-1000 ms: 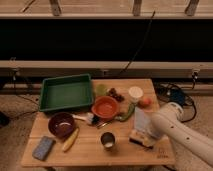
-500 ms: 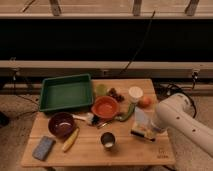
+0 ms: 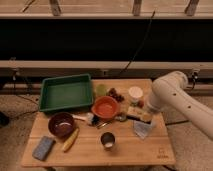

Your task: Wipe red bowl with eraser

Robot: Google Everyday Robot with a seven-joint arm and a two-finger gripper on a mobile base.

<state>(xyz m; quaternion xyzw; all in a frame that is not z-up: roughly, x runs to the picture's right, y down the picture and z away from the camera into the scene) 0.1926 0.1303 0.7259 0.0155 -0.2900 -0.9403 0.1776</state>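
The red bowl (image 3: 105, 106) sits upright near the middle of the wooden table (image 3: 150, 152). Just to its right, the eraser (image 3: 135, 113), a tan block with a dark underside, hangs low over the table between the bowl and my arm. My gripper (image 3: 143, 110) is at the end of the white arm that reaches in from the right. It is shut on the eraser's right end and is mostly hidden by the wrist. The eraser is about a hand's width from the bowl's rim and does not touch it.
A green tray (image 3: 66, 92) is at the back left. A maroon bowl (image 3: 62, 124), a banana (image 3: 70, 140) and a blue-grey pad (image 3: 43, 148) lie front left. A metal cup (image 3: 108, 141) stands in front of the red bowl. A white cup (image 3: 135, 93) is behind the eraser and a crumpled pale wrapper (image 3: 142, 129) in front of it.
My arm has swung from the table's front right corner back and left toward the red bowl, carrying the eraser along. The pale wrapper it covered now shows.
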